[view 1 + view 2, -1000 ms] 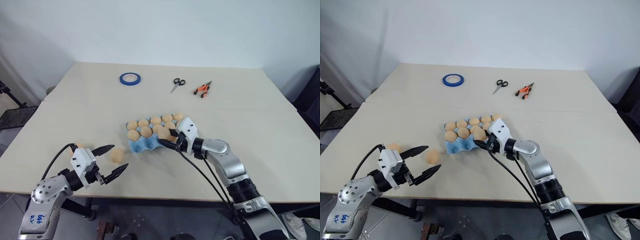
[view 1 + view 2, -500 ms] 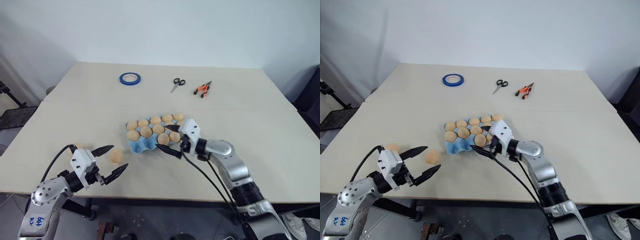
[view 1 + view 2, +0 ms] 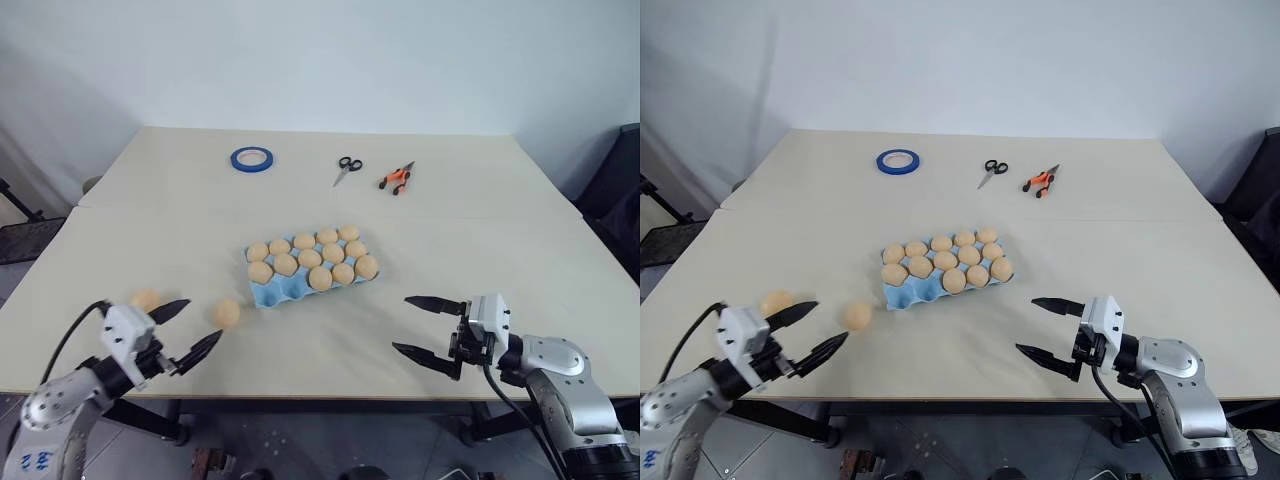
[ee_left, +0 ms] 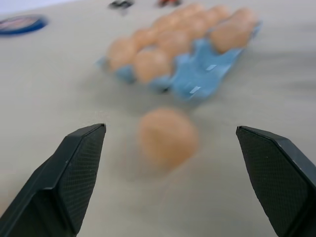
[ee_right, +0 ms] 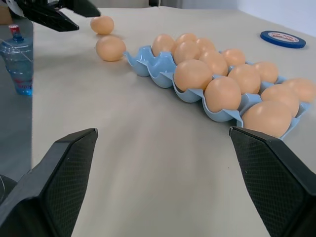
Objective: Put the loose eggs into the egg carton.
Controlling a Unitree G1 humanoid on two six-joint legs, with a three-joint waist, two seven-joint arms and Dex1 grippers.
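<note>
The light blue egg carton (image 3: 285,292) lies mid-table with several eggs in its two far rows; its near row of cups is bare only at its left end. Two loose eggs rest on the table to its left: one (image 3: 227,313) close by, one (image 3: 146,299) farther left. My left gripper (image 3: 205,318) is open and level near the front left edge, its fingers on either side of the nearer egg's line but short of it (image 4: 168,136). My right gripper (image 3: 400,323) is open and holds nothing, to the right of the carton (image 5: 153,66) near the front edge.
A blue tape ring (image 3: 251,158), scissors (image 3: 347,168) and orange pliers (image 3: 393,179) lie at the table's far side. A water bottle (image 5: 17,59) stands beyond the table's front edge. Bare tabletop lies between the carton and my right gripper.
My right gripper opened at the carton, left an egg in it, and drew back to the right and toward the front edge. My left gripper shifted left, away from the nearer loose egg.
</note>
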